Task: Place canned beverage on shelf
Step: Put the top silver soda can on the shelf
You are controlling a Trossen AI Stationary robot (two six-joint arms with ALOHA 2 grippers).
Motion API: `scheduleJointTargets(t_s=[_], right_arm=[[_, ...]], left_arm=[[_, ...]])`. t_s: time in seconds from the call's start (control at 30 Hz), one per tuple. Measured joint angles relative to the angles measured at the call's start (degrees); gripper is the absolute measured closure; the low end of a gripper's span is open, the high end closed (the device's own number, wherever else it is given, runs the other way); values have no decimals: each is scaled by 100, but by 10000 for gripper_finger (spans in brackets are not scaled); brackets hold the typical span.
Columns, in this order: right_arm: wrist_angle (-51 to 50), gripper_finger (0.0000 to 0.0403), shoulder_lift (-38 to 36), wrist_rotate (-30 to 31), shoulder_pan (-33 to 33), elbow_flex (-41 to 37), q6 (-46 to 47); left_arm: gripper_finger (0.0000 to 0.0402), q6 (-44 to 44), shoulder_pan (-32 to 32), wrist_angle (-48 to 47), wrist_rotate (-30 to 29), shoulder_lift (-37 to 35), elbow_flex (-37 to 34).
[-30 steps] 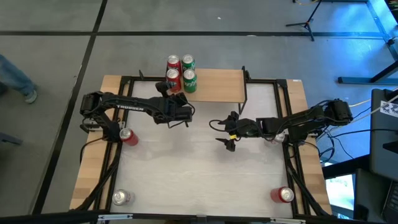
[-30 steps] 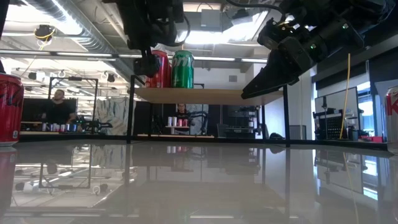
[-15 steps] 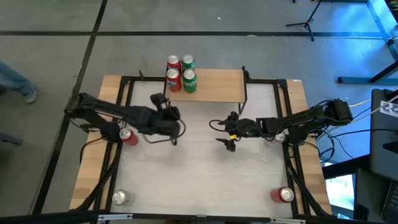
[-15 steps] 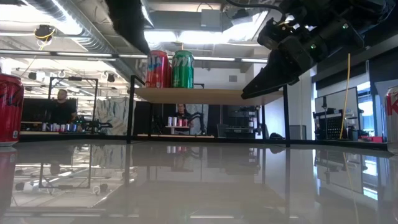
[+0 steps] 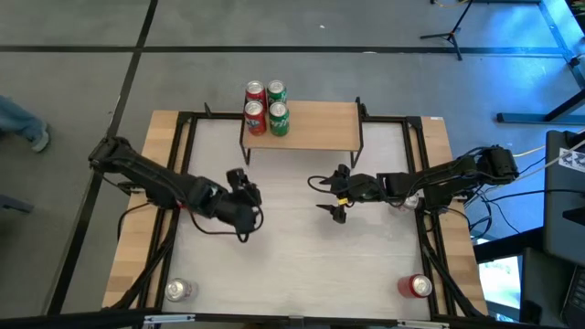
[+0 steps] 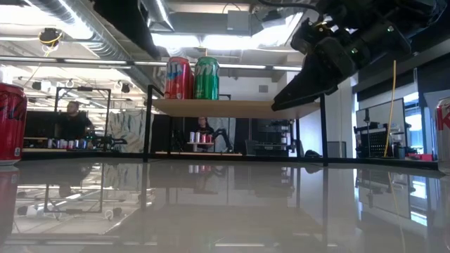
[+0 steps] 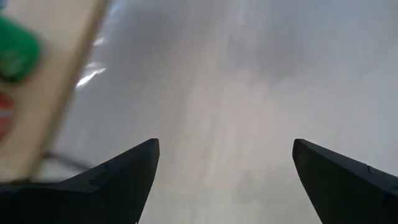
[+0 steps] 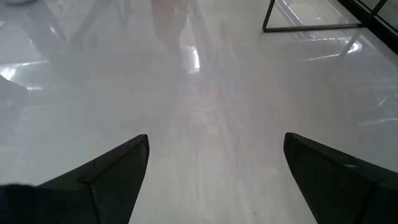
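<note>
A: How far along are we?

B: Four cans stand on the shelf, bunched at its left end near the top middle of the high view; the rest of the board is bare. I count at least two more on the counter: one at the lower left corner and one at the lower right corner. In the low view a red can stands at the left edge, and the rim of another shows at the right. So I judge the job partly done, with cans left to fetch.

A: And your claws?

B: Both are spread and carry nothing. My left claw hangs over the counter left of centre, below the shelf in the high view. My right claw waits near the middle, just below the shelf's right leg.

A: Room to move?

B: The middle of the counter is open. The remaining cans sit close to the black frame rails, so a reach there will probably be tight. The shelf's thin legs also need care.
</note>
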Motion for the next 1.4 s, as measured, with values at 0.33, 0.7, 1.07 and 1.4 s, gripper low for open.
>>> scheduleJointTargets(t_s=[0.33, 0.7, 1.07, 1.4], right_arm=[[-1952, 33, -396, 18, 267, 747, 132], [-6433, 33, -1061, 398, 647, 2364, 2080], [-9698, 33, -1327, 245, 841, 2690, 4510], [-10283, 33, -1322, -301, 828, 2669, 5195]], left_arm=[[43, 1194, 5, 4449, 358, 4, -1848], [43, 1420, 95, 6073, 320, 7, -2821], [43, 1409, 93, 6190, 322, 7, -2835], [43, 1397, 93, 6222, 314, 7, -2835]])
